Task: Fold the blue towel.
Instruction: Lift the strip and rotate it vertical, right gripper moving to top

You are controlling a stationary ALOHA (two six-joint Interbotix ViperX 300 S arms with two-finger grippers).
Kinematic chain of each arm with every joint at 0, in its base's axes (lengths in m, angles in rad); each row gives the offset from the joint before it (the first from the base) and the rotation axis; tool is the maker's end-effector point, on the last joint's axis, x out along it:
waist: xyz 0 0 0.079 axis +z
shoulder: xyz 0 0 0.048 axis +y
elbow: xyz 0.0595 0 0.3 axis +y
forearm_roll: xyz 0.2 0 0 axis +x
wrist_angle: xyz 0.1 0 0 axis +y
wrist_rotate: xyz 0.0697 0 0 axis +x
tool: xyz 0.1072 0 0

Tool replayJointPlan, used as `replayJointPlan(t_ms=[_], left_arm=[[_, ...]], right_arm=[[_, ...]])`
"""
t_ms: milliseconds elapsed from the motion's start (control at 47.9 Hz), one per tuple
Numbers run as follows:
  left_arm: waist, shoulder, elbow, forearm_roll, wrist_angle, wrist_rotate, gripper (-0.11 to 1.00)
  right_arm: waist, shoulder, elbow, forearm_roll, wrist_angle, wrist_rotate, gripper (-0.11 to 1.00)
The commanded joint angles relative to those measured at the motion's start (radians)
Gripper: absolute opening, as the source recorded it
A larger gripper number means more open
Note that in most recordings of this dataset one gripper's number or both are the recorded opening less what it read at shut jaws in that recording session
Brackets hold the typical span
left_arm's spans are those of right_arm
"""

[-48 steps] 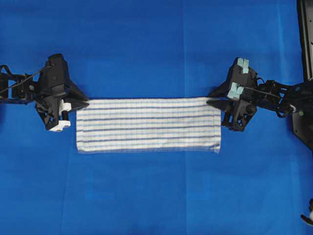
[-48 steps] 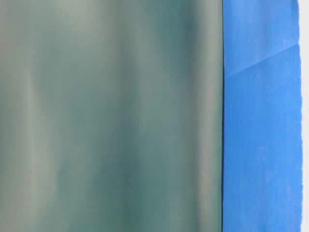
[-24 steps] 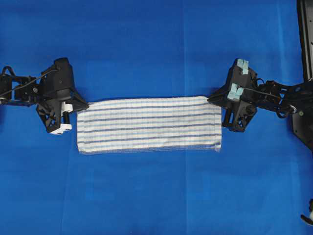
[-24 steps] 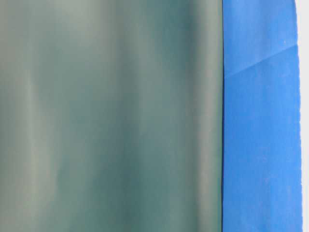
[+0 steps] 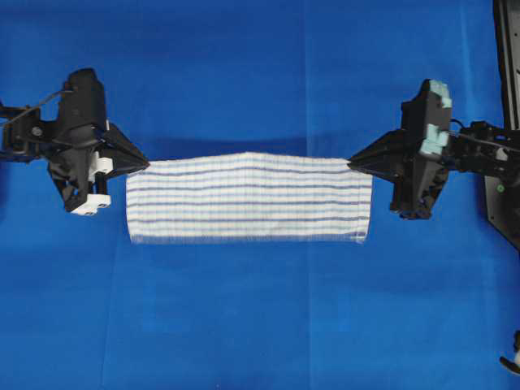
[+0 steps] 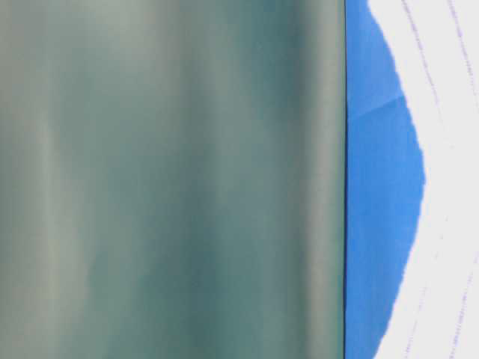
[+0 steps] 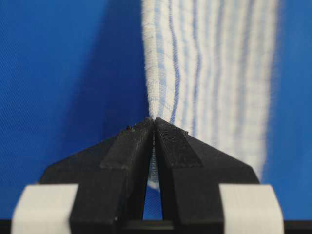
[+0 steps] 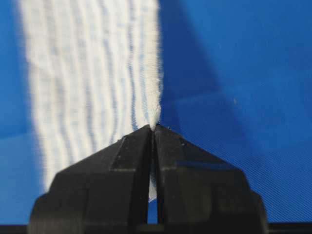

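The blue towel [image 5: 248, 199], white with thin blue stripes, is folded into a long strip across the middle of the blue table covering. My left gripper [image 5: 146, 165] is shut on its far left corner. My right gripper [image 5: 351, 162] is shut on its far right corner. The far edge is lifted off the table and sags in the middle, casting a shadow behind it. The near edge still lies on the covering. In the left wrist view the towel [image 7: 214, 73] runs away from the shut gripper [image 7: 154, 120]. In the right wrist view the towel [image 8: 92, 73] runs from the shut gripper [image 8: 153, 127]. It also shows in the table-level view [image 6: 449, 187].
The blue table covering [image 5: 260, 325] spreads all around the towel. A black frame [image 5: 508, 65] stands at the far right edge. A blurred grey-green surface [image 6: 172, 179] fills most of the table-level view.
Both grippers have closed on the towel's far corners and lifted them, moving slightly outward. The far edge has risen off the table and the towel now fills more of the table-level view.
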Motion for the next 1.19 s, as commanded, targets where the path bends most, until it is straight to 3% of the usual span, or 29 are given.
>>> replayJointPlan(t_ms=[0,209,334,480,793,1169], left_arm=[[-0.023,-0.032,-0.021,-0.002,-0.005,-0.003,0.02],[-0.110,-0.014,-0.051,-0.008,-0.107,-0.101,0.02],[-0.158,0.028,-0.084,-0.008,-0.186,-0.140,0.02],[-0.199,0.104,-0.170,-0.008,-0.212,-0.141,0.02],[-0.213,0.285,-0.380,-0.008,-0.215,-0.152,0.02],[-0.213,0.469,-0.568,-0.008,-0.327,-0.149,0.02]], right_arm=[[-0.002,-0.037,-0.021,-0.003,0.017,-0.002,0.03],[-0.018,-0.026,-0.052,-0.002,0.020,-0.003,0.03],[-0.075,0.005,-0.086,-0.003,0.018,-0.006,0.03],[-0.147,0.040,-0.133,-0.026,0.020,-0.011,0.03],[-0.259,0.066,-0.218,-0.101,0.031,-0.015,0.03],[-0.387,0.152,-0.316,-0.109,0.067,-0.086,0.03]])
